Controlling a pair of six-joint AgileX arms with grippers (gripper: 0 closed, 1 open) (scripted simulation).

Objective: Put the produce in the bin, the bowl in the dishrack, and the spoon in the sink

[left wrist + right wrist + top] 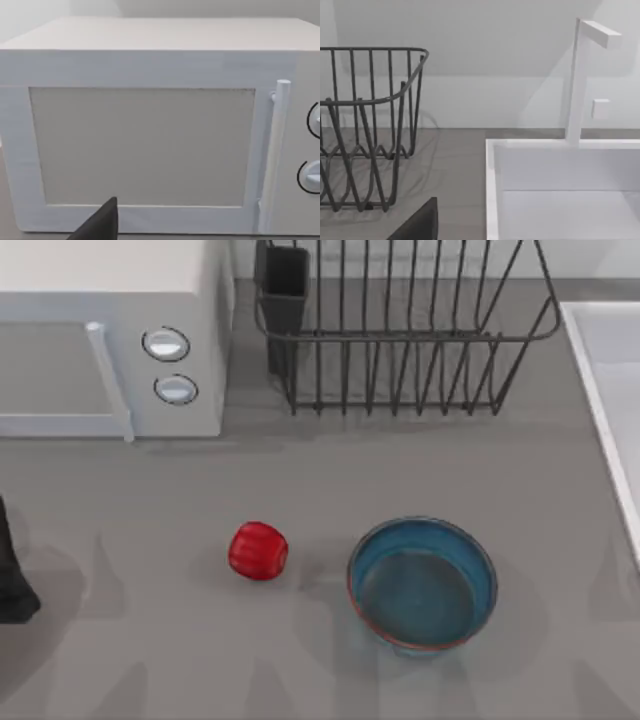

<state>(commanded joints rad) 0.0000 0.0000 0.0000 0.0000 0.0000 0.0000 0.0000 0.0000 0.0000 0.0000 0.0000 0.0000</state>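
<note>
The red ribbed produce (258,551) lies on the grey table, left of centre. To its right stands the blue bowl (422,584), upright with nothing in it, a short gap between them. The dark wire dishrack (400,340) stands at the back centre and holds nothing; its end also appears in the right wrist view (370,125). The white sink (600,390) runs along the right edge. My left arm (12,580) is parked at the far left edge. My left gripper (100,225) faces the microwave. My right gripper (420,222) faces the sink rim (492,190). The spoon and the bin are out of view.
A white microwave (110,340) with two round knobs fills the back left; its door (142,145) is closed. A dark utensil cup (285,290) hangs at the rack's left corner. A white faucet (575,85) rises behind the sink.
</note>
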